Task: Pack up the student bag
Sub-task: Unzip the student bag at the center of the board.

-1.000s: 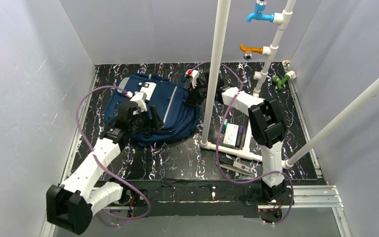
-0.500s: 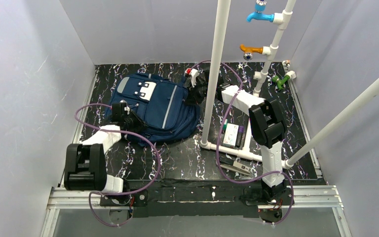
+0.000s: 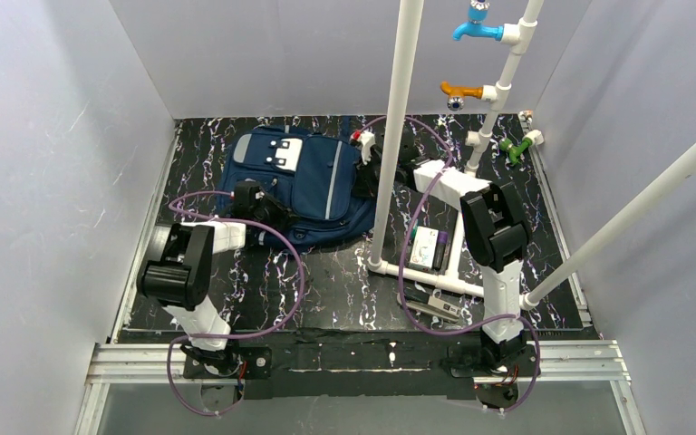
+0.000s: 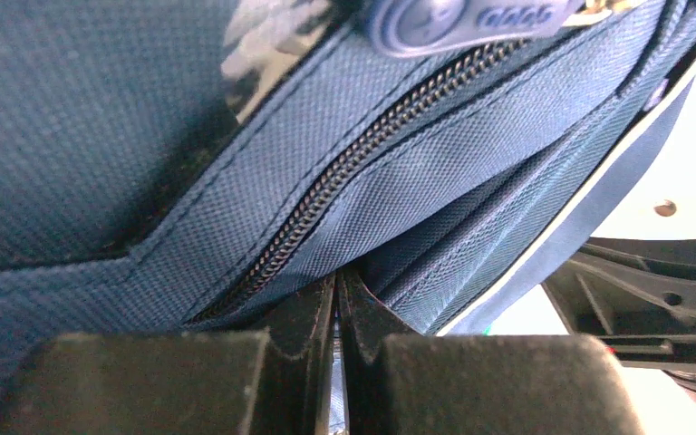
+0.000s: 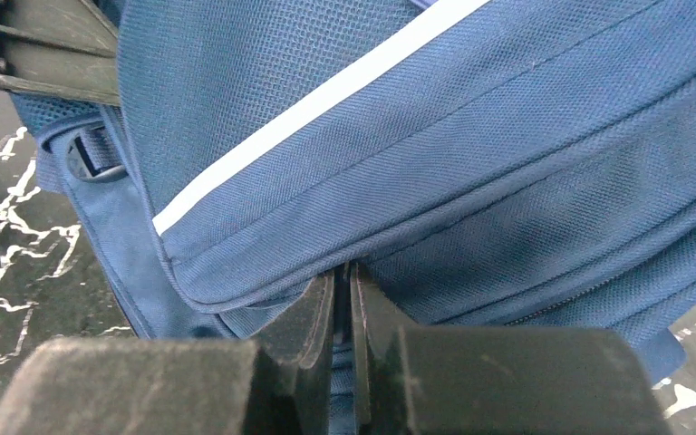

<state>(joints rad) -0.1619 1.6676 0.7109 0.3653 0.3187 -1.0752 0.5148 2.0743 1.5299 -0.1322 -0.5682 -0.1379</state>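
Item: student bag point(image 3: 301, 181), flat on the far-left table point(image 3: 326, 290), shifted farther back; left gripper point(image 4: 337, 304) newly pinched shut on fabric beside its zipper point(image 4: 344, 163), right gripper point(image 5: 343, 304) nipping the opposite seam, likely readying it for opening.

Top cam sits high behind the arm bases, looking down over the whole table point(image 3: 326, 290). Both wrist cams are jammed right up against the student bag point(image 3: 299, 186), left at its 8 o'clock, right at 3 o'clock. All three share the bag.
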